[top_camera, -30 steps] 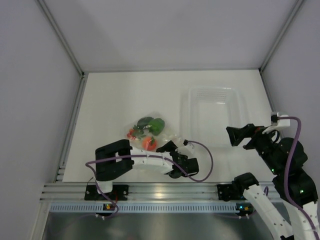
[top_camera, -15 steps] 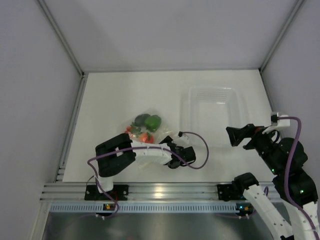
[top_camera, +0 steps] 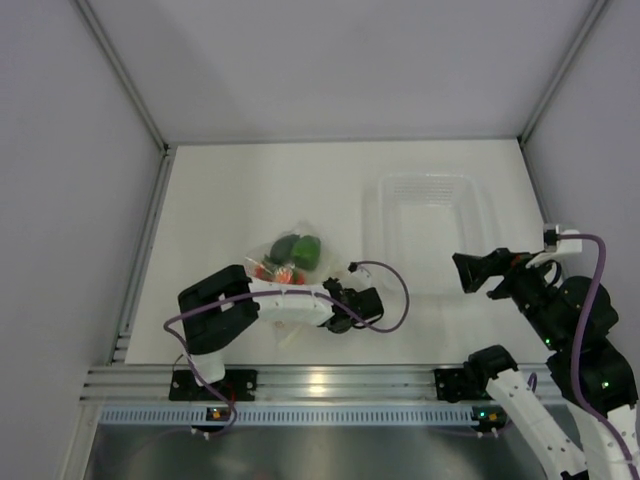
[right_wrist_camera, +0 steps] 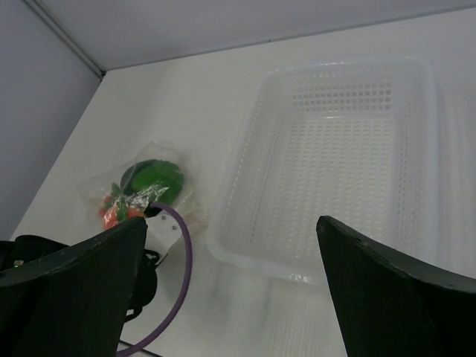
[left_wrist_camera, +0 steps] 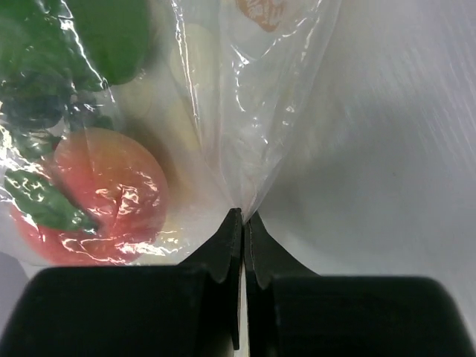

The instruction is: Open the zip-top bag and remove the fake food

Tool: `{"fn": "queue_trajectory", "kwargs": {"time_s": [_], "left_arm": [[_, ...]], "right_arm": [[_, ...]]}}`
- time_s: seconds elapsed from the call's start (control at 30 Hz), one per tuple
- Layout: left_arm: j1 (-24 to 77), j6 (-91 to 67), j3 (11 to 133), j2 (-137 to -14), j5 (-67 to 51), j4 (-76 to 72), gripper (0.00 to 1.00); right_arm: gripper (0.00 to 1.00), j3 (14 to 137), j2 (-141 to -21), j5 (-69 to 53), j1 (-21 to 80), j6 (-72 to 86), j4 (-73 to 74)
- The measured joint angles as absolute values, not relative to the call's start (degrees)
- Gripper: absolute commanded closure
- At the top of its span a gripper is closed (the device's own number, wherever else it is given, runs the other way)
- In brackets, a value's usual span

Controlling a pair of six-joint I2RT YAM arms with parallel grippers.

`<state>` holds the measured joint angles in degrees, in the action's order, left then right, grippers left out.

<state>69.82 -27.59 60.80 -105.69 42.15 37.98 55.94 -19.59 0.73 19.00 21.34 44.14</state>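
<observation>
- zip-top bag (top_camera: 288, 252) lying left of centre in top view; fake food (left_wrist_camera: 93, 197) all inside, none out.
- left gripper (left_wrist_camera: 239, 220) jaws pinched together on bag's film edge.
- right gripper (top_camera: 464, 272) jaws spread, empty, right of frame beside tray (top_camera: 420, 180).
- Remaining, by the look of it: opening, emptying.

A clear, rigid rectangular plastic tray (top_camera: 428, 232), its floor and side walls pierced by rows of small holes, lies flat on the right half of the smooth white tabletop (top_camera: 230, 185), nearer the back wall than the front edge. Plain grey wall panels (top_camera: 330, 70) close the table in at the back and on both sides, joined at the corners by slim aluminium struts (top_camera: 122, 72). A ribbed aluminium rail (top_camera: 330, 382) runs along the near edge.
</observation>
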Motion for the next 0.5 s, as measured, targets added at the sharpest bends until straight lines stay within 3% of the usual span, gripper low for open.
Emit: {"fn": "queue_trajectory", "kwargs": {"time_s": [0.3, 0.5], "left_arm": [[67.3, -28.1, 59.0, -83.6, 31.6, 38.1, 1.00], [65.8, -22.3, 61.0, -72.4, 24.4, 39.2, 1.00]], "right_arm": [[0.01, 53.9, -19.8, -3.4, 19.0, 20.4, 41.6], [0.01, 49.2, -20.2, -14.9, 19.0, 18.6, 33.8]]}}
